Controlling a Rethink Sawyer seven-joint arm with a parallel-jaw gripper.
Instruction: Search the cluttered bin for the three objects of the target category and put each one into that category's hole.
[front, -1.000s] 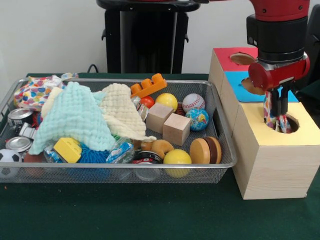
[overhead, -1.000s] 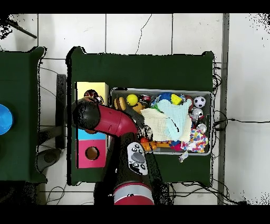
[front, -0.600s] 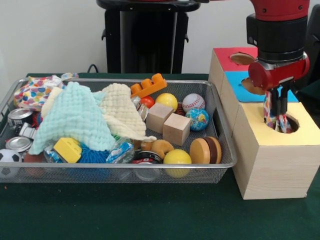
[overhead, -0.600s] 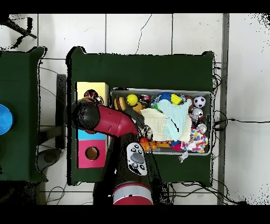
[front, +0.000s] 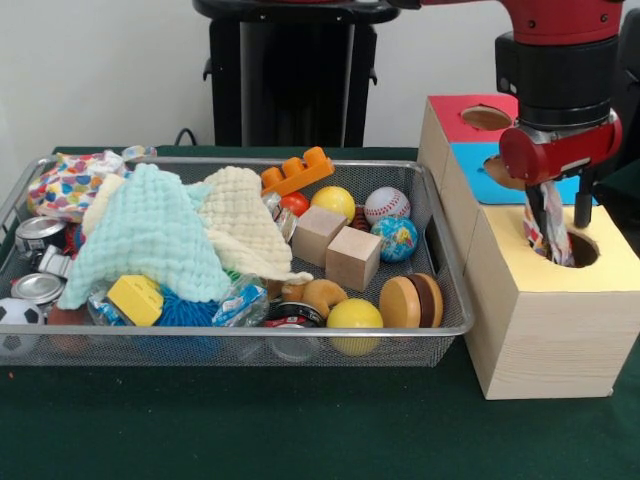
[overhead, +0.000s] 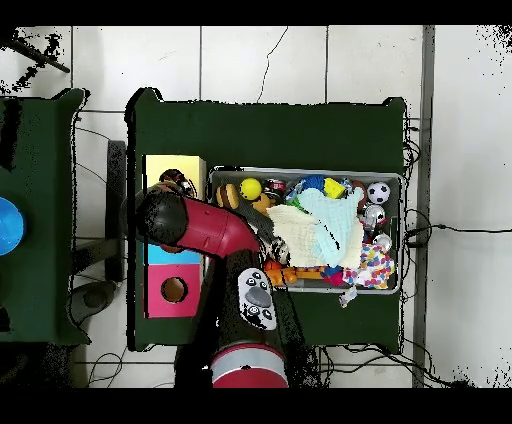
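Observation:
My gripper (front: 557, 222) hangs over the round hole (front: 583, 251) in the yellow section of the wooden box (front: 545, 330), and it is open, its two fingers spread apart. A multicoloured patterned cloth (front: 556, 238) hangs loose between them, its lower end down inside the hole. In the wire bin (front: 250, 333) lie a mint green cloth (front: 150, 235), a cream cloth (front: 240, 215) and a colourful dotted cloth (front: 70, 185). In the overhead view the red arm (overhead: 190, 225) covers the gripper beside the yellow section (overhead: 172, 165).
The box also has a blue section (front: 490, 180) and a red section (front: 460, 115), each with a hole. The bin holds wooden blocks (front: 352, 257), balls (front: 387, 204), tins (front: 38, 232), an orange brick (front: 297, 170) and a wooden burger (front: 412, 300).
The fingers have spread apart and let go of the patterned cloth, which still hangs down into the yellow hole. The gripper has stayed at the same height.

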